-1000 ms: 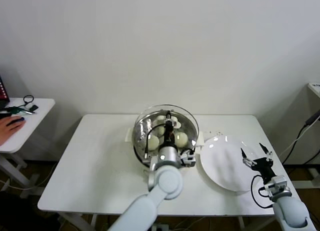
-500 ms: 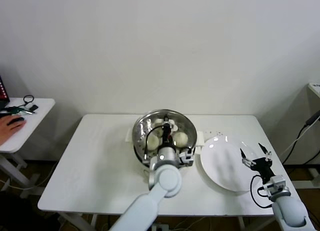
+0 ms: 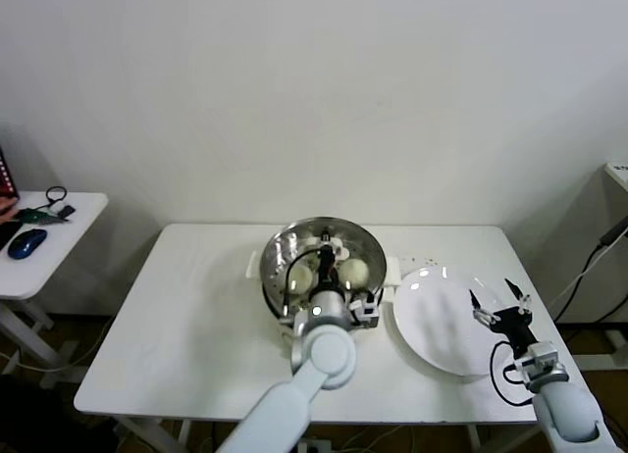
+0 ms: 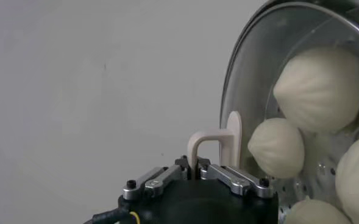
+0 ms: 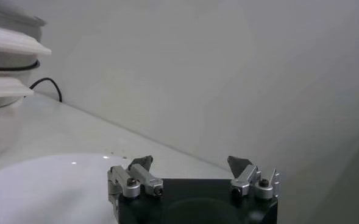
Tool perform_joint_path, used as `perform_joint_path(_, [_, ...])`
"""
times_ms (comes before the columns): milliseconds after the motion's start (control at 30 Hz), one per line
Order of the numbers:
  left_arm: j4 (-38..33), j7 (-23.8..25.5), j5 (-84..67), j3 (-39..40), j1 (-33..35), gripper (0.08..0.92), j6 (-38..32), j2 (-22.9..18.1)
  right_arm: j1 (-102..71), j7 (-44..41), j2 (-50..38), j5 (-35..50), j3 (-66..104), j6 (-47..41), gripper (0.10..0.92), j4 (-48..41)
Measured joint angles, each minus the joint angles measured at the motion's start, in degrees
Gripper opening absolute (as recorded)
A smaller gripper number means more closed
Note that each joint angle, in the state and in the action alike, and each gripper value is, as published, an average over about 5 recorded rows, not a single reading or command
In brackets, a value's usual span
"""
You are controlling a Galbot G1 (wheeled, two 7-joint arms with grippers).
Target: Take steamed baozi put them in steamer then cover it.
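Observation:
The steamer (image 3: 278, 288) stands mid-table on its white base. The cover (image 3: 291, 245) lies flat on it, and several baozi (image 3: 355, 270) show through the glass. My left gripper (image 3: 325, 273) is shut on the cover's cream handle. In the left wrist view my left gripper (image 4: 195, 173) pinches the handle (image 4: 219, 137), with the cover (image 4: 258, 73) and the baozi (image 4: 319, 88) behind it. My right gripper (image 3: 498, 311) is open and empty over the right edge of the plate; the right wrist view shows it (image 5: 191, 164) with its jaws wide apart.
A flat white plate (image 3: 437, 321) lies right of the steamer and also shows in the right wrist view (image 5: 45, 189). A side table (image 3: 59, 239) with a mouse and small items stands far left. A cable hangs at the right edge.
The cover was tilted up above the steamer; my left gripper has lowered it flat onto the rim. A hand on the side table has withdrawn. The right arm has barely moved.

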Motion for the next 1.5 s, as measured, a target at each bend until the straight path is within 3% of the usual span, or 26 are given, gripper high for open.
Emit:
perform_joint_path(833, [0.6, -2.7, -2.7, 0.6, -0.1, 0.167, 0.0, 0.8, -0.1, -0.3, 0.3, -0.2, 0.3, 0.0, 0.823, -0.3])
perform_joint_path(1500, [-8.3, -1.3, -7.3, 0.7, 2.2, 0.725, 0.0, 6.8, -0.1, -0.6, 0.3, 1.7, 0.3, -5.0, 0.823, 1.9])
